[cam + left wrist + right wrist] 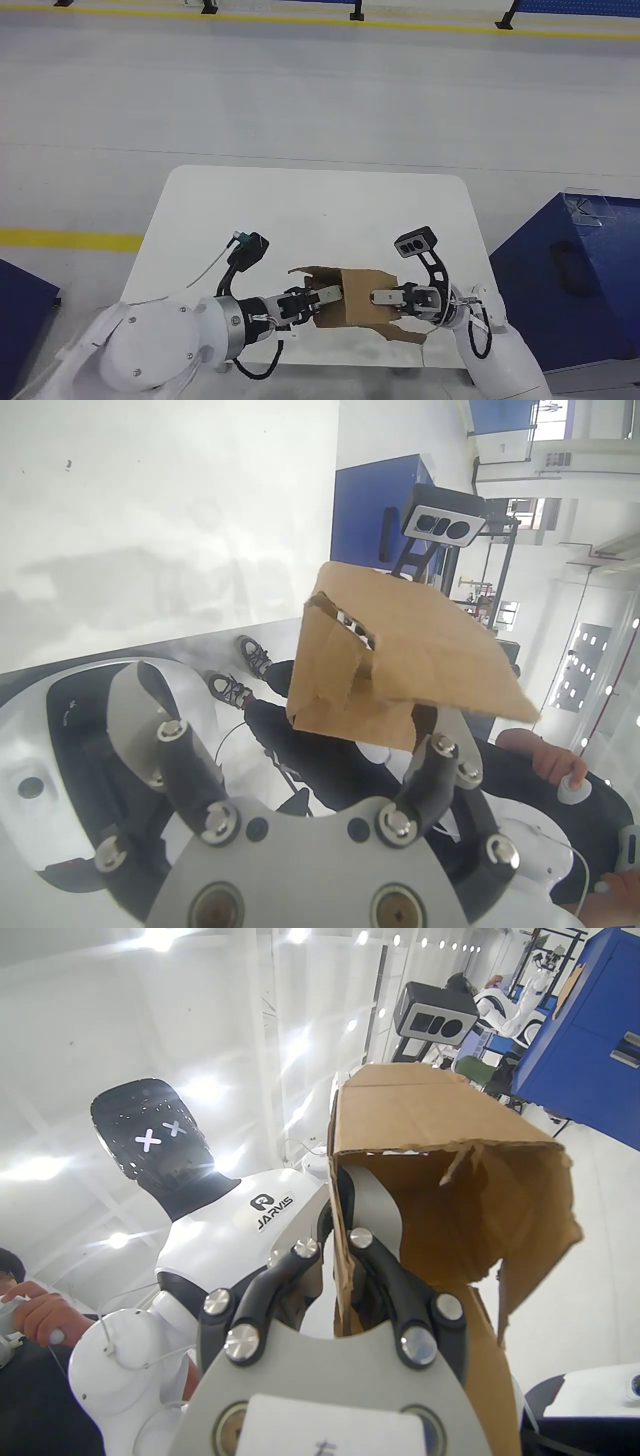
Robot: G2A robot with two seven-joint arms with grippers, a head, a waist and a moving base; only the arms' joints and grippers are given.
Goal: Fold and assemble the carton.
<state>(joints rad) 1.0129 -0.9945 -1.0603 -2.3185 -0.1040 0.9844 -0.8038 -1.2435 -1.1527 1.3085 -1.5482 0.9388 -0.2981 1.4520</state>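
Note:
A brown carton (355, 305) hangs over the front part of the white table (300, 210), between my two grippers. My right gripper (382, 297) is shut on one side wall of the carton (430, 1118) at its open end. One of its fingers (372, 1208) is inside the box and the other is outside the wall, with the gripper (341, 1188) straddling the edge. Ragged flaps hang at that opening. My left gripper (318, 297) is at the opposite end, open, its fingers (140, 700) spread wide. The carton (410, 650), with its folded end flap, lies close to one finger.
A blue cabinet (570, 270) stands just past the table's right edge. The carton is near the table's front edge, and bare tabletop stretches behind it toward the far side.

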